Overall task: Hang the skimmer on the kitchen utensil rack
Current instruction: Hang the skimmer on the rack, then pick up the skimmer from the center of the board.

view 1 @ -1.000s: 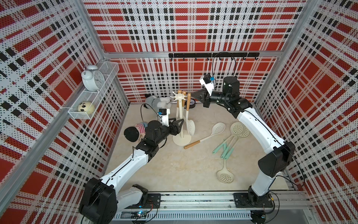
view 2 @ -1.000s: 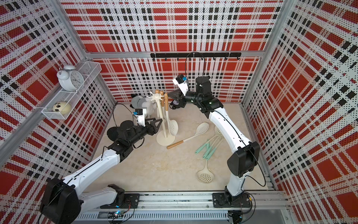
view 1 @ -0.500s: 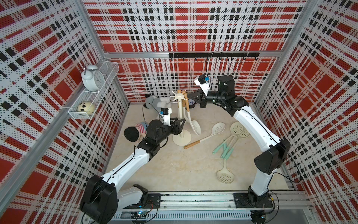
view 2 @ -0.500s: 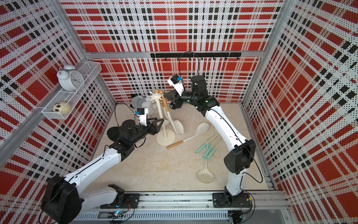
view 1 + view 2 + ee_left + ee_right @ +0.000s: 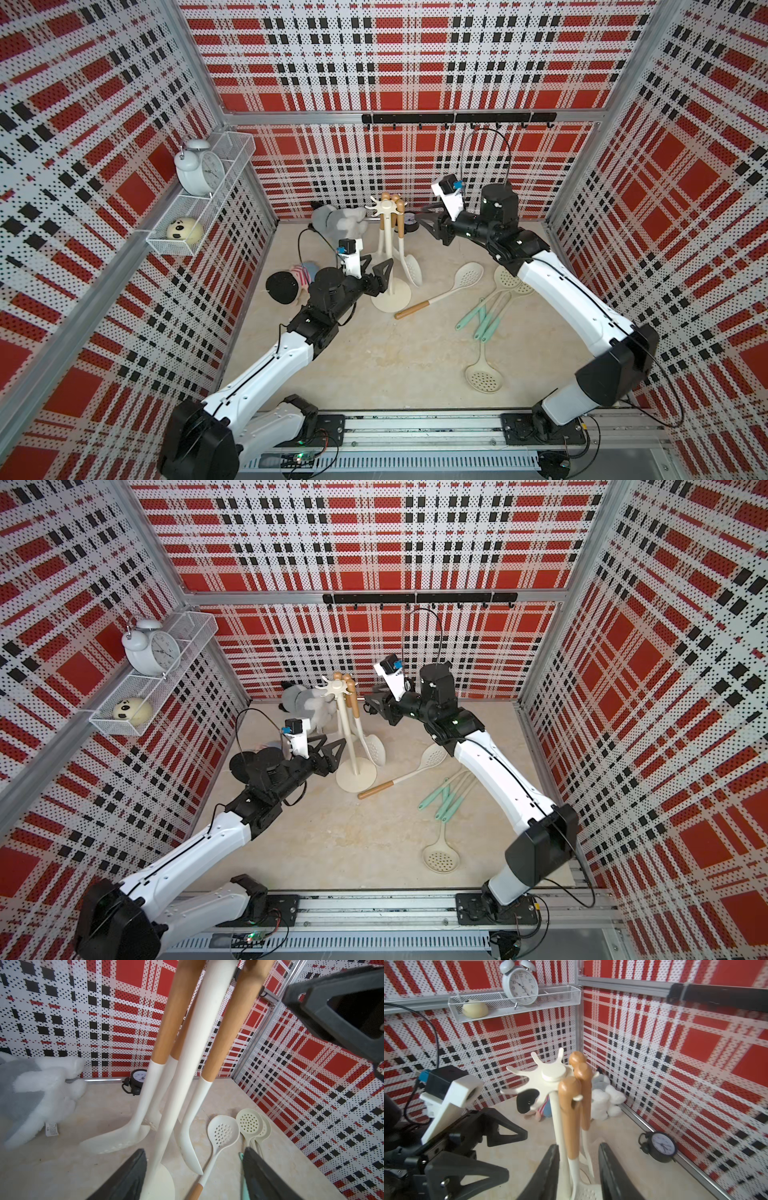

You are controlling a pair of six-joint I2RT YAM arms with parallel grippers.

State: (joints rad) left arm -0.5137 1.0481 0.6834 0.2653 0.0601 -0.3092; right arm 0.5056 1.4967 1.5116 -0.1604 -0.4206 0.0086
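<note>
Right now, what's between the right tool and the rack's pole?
Only the hung skimmers on the kitchen utensil rack, wooden handles toward the right tool. Shows in both top views.

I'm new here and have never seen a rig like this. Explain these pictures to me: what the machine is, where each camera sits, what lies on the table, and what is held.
These are two white robot arms, each ending in a two-finger gripper. Two pictures look down from overhead. The other two come from a camera on each arm's wrist. The cream kitchen utensil rack stands on the table, with three wooden-handled skimmers hanging from its crown. More loose skimmers lie beside it. The left gripper is open, with its fingertips just short of the rack's pole. The right gripper is open near the hung handles. Neither holds anything.
</note>
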